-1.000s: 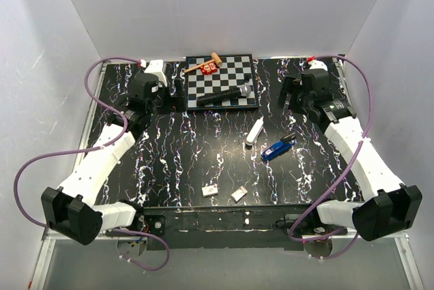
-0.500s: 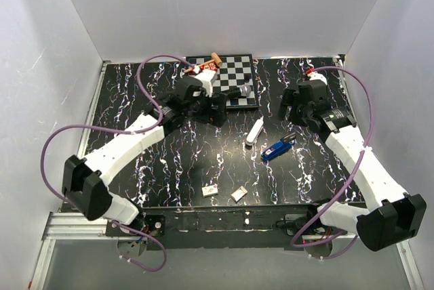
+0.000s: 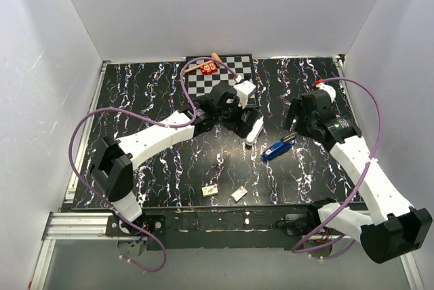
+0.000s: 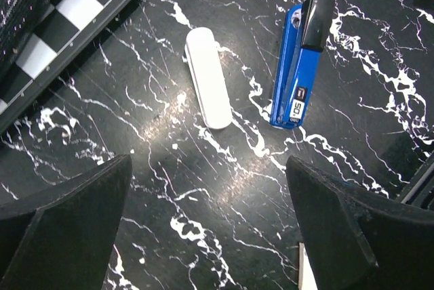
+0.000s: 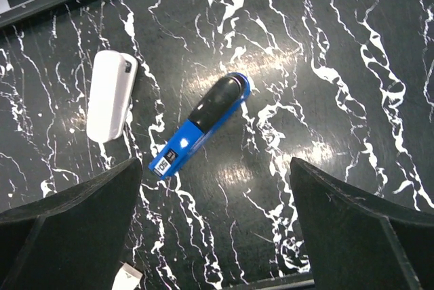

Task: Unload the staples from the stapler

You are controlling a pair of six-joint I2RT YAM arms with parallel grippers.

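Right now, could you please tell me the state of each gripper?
Left gripper: open, holding nothing.
Right gripper: open, holding nothing.

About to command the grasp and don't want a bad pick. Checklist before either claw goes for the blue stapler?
1. Left claw open and empty: ok.
2. Right claw open and empty: ok.
3. Small bright-blue stapler with black end lying flat, nothing on it: ok.
4. Slim white oblong object apart from the stapler: ok.
5. Stapler squared to right claw: not ok, it lies diagonally in the right wrist view.
6. Staples inside: cannot tell, the stapler is closed.
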